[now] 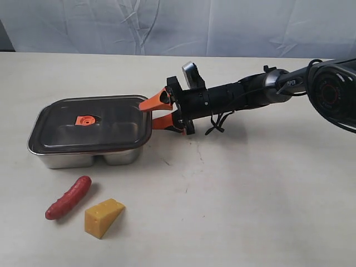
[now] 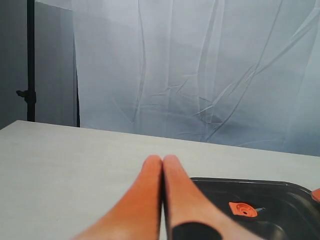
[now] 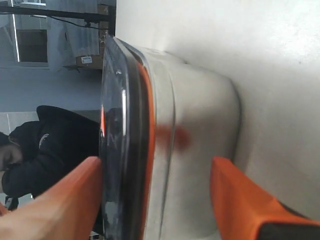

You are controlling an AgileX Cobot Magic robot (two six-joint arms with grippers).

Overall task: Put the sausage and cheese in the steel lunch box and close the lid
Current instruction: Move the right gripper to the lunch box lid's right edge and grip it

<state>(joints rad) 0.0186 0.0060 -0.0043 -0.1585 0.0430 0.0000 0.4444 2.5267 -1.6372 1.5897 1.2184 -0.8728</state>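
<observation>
As its fingers stood spread apart, the right tool (image 1: 159,111) bracketed the arm-side end of the steel lunch box (image 1: 89,158) and gripped nothing. In the right wrist view, one orange finger (image 3: 65,200) sat at the top face of the lid (image 3: 117,125). The other stood clear of the steel wall, on the tabletop (image 3: 280,75) side. Contact with the lid could not be confirmed. The lid was seated on the box, its orange valve (image 1: 85,119) uppermost. Judgement: this stance suited catching the lid's edge to lift it, since the box had to be opened before filling.

The left tool (image 2: 162,167) had its fingers pressed together and empty. It pointed across the tabletop with a corner of the lid in its view, and it did not appear in the exterior view. Judgement: it was held out of the working arm's way.

The sausage (image 1: 68,197) and the cheese (image 1: 103,217) lay on the tabletop on the camera side of the box. They were just beside each other and apart from the box, neither yet loaded.

Legible writing: none. A small marking on the right arm and a label in the room behind were too small to read.
</observation>
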